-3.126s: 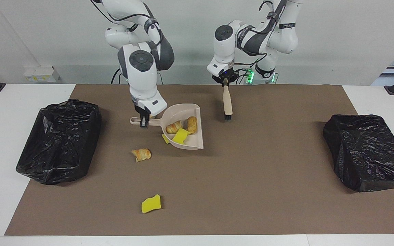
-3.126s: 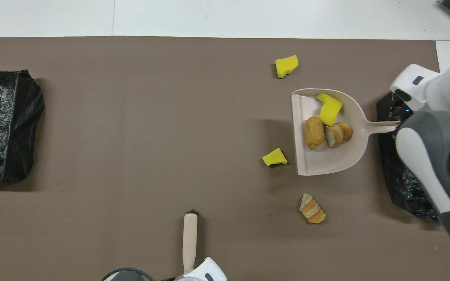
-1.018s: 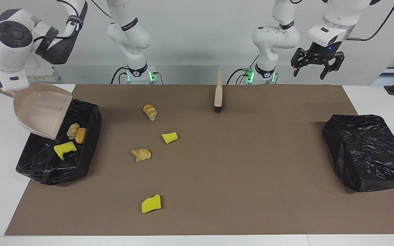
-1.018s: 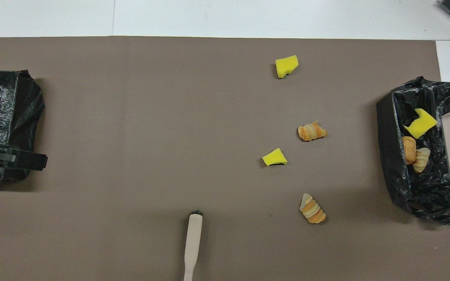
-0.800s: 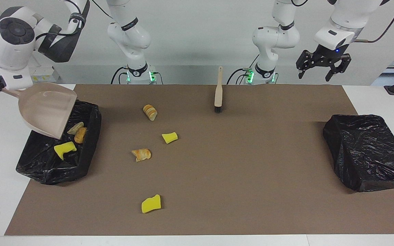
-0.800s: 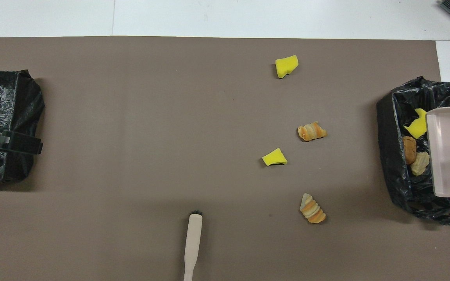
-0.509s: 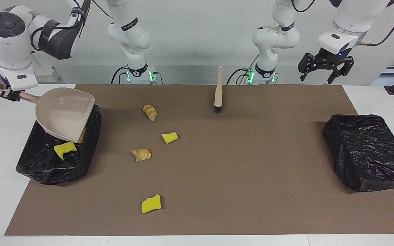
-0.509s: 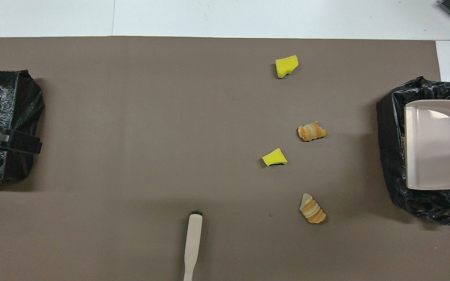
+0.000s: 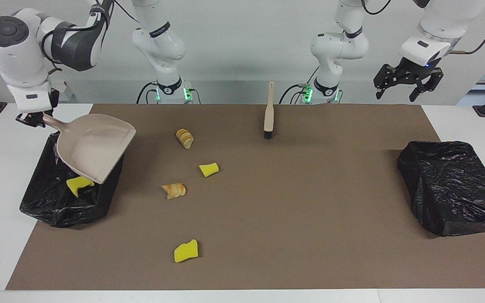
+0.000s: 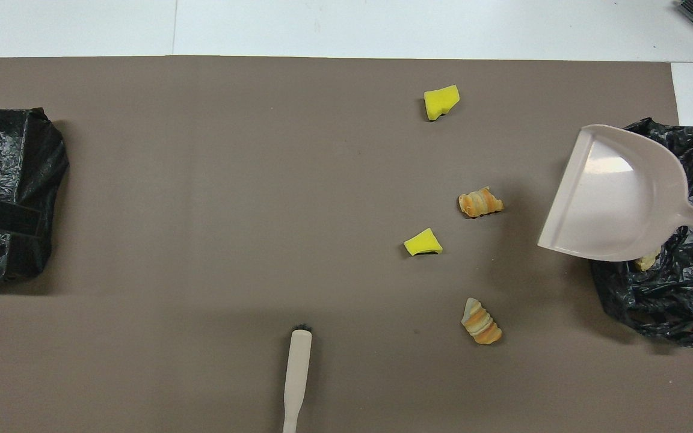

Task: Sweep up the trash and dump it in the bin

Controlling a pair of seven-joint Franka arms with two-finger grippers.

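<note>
Four trash bits (image 9: 186, 251) lie on the brown mat; some sit binned in the black-bagged bin (image 9: 67, 198). Right gripper (image 9: 32, 119), clamped on the beige plastic dustpan (image 9: 93, 152), holds it emptied over the bin; left gripper (image 9: 407, 85) waits spread, empty.

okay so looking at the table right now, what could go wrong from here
1. The right tool holds the empty dustpan low over the bin; swinging away, it might snag the black liner.
2. Four pieces remain on the mat, and the farthest yellow sponge could get missed.
3. The brush lies on the mat, so the open left tool must regrasp it.
</note>
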